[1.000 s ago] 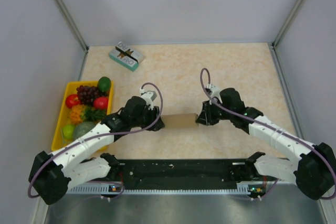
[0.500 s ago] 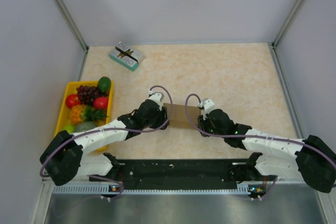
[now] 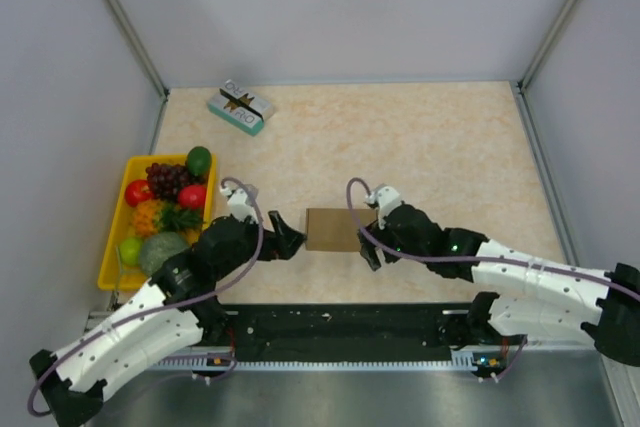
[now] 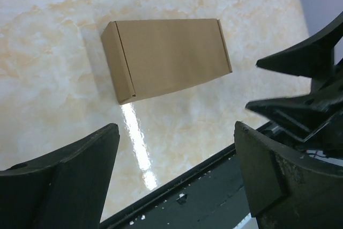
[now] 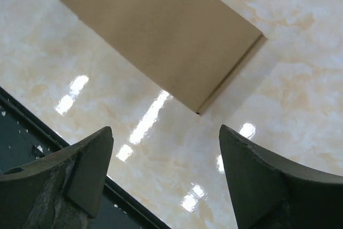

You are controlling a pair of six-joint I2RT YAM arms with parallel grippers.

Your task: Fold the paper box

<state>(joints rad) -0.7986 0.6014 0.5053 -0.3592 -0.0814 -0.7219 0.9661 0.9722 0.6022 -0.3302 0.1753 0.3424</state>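
Both pincers stand wide open w/ nothing between the fingers. The left gripper [image 3: 288, 237] and right gripper [image 3: 366, 239] face each other low over the table [image 3: 430, 137], and the paper box [image 3: 332, 229] lies btwn them, flat on the marbled top, all flaps shut into a plain brown rectangular block.

Left wrist view: the box [image 4: 169, 57] sits just ahead of the left gripper [image 4: 176, 130], beyond its tips and not touching either finger; one short end w/ a fold seam is the near-left end. The right gripper [image 4: 300, 89] shows past the box's other end, its black fingers spread.

Right wrist view: the box [image 5: 161, 38] lies ahead of the right gripper [image 5: 165, 131], set at a slant to the fingers, bare table btwn box and tips.

Out to the left gripper's outer side, close by, a yellow tray [image 3: 112, 237] holds fruit [image 3: 168, 179]. Far beyond the left gripper, near the back wall, lies a small teal-and-white printed box [image 3: 241, 107].
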